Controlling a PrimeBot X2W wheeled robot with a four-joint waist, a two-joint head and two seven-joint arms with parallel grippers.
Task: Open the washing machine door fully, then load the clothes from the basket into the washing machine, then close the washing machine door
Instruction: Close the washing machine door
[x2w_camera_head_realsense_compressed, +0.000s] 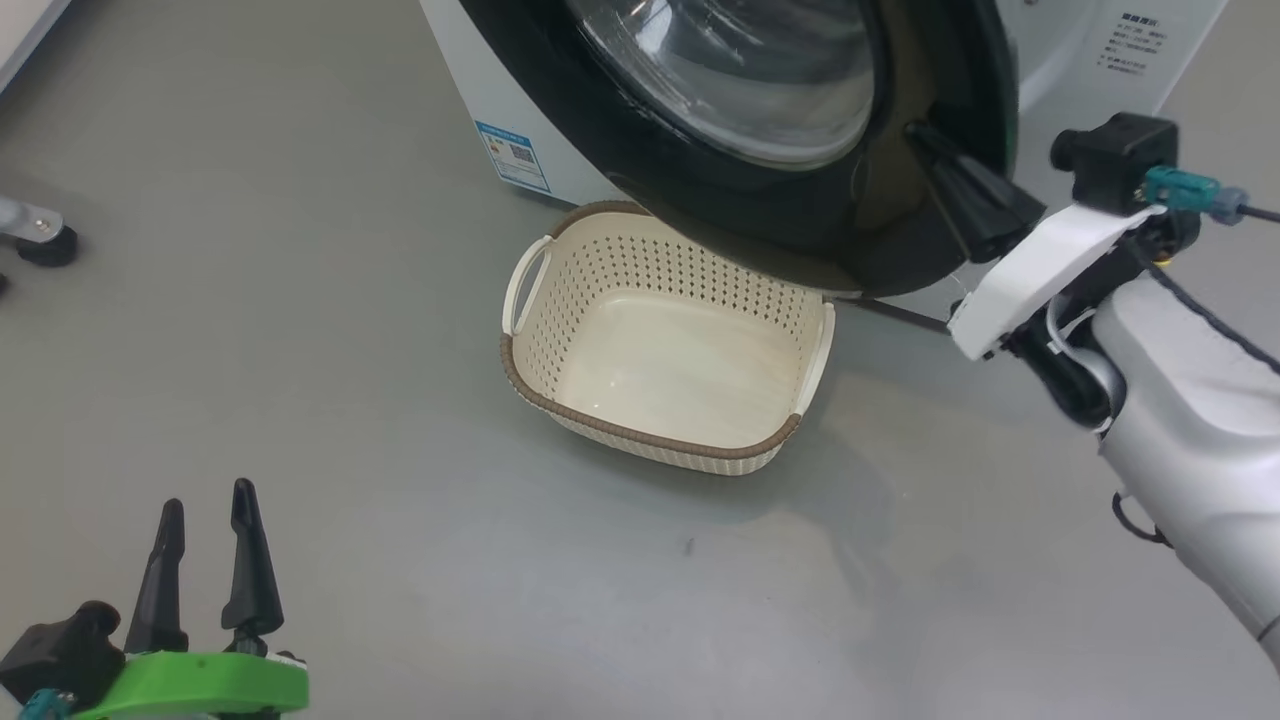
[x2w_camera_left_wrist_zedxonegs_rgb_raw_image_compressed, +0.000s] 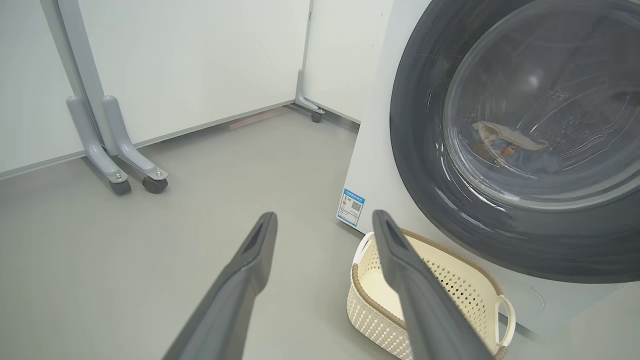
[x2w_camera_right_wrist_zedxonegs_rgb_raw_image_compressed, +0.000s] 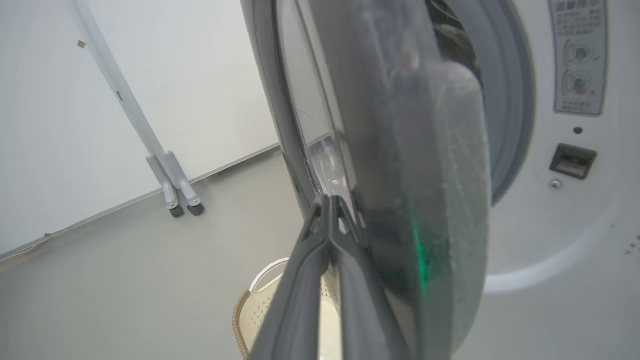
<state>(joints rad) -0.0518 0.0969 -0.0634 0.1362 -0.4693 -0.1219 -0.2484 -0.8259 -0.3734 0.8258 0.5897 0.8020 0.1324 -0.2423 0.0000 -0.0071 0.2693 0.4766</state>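
Note:
The washing machine door (x2w_camera_head_realsense_compressed: 700, 190) stands partly swung out from the washing machine (x2w_camera_head_realsense_compressed: 1090, 60), its black rim hanging over the far end of the basket (x2w_camera_head_realsense_compressed: 640, 436). The cream basket has nothing in it. My right gripper (x2w_camera_head_realsense_compressed: 915, 130) is shut with nothing held, its closed fingertips touching the door's rim (x2w_camera_right_wrist_zedxonegs_rgb_raw_image_compressed: 425, 175), as the right wrist view shows for the gripper (x2w_camera_right_wrist_zedxonegs_rgb_raw_image_compressed: 327, 201). My left gripper (x2w_camera_head_realsense_compressed: 208, 497) hovers open above the floor, well in front of the basket. In the left wrist view the clothes (x2w_camera_left_wrist_zedxonegs_rgb_raw_image_compressed: 510, 142) show through the door glass (x2w_camera_left_wrist_zedxonegs_rgb_raw_image_compressed: 550, 100), beyond my open left gripper (x2w_camera_left_wrist_zedxonegs_rgb_raw_image_compressed: 324, 216).
Grey floor surrounds the basket (x2w_camera_left_wrist_zedxonegs_rgb_raw_image_compressed: 365, 310). White wheeled partition panels stand to the left, with castors (x2w_camera_left_wrist_zedxonegs_rgb_raw_image_compressed: 135, 182) on the floor; one castor (x2w_camera_head_realsense_compressed: 45, 240) is at the left edge. The machine's door latch socket (x2w_camera_right_wrist_zedxonegs_rgb_raw_image_compressed: 572, 161) and seal are exposed.

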